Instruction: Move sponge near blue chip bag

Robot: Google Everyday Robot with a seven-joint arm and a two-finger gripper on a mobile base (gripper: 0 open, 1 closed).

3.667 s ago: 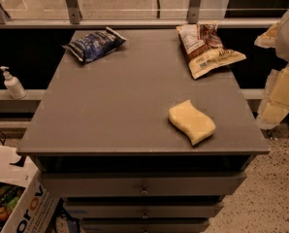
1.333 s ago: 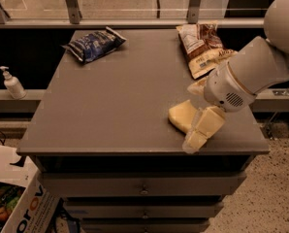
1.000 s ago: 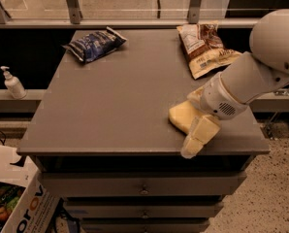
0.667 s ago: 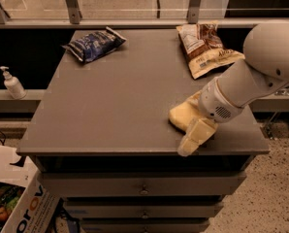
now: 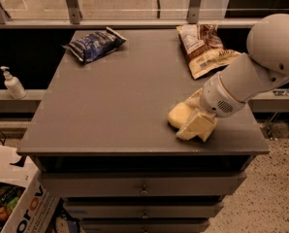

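Pale yellow blocky gripper (image 5: pixel 194 116) at the front right corner of the grey tabletop (image 5: pixel 120 101), right against the pale yellow wavy-sided sponge (image 5: pixel 177 114); partly open, closing on it. Near the tabletop's front edge, bare surface stretching to the crinkled dark blue chip bag (image 5: pixel 93 45) at its far left corner. Bag print unreadable.

Matt grey table (image 5: pixel 110 106), smooth; blue chip bag (image 5: pixel 93 43) glossy, crinkly foil. Matt foam sponge (image 5: pixel 178 114) w/ matt plastic gripper (image 5: pixel 193 121) at it, nr front edge.
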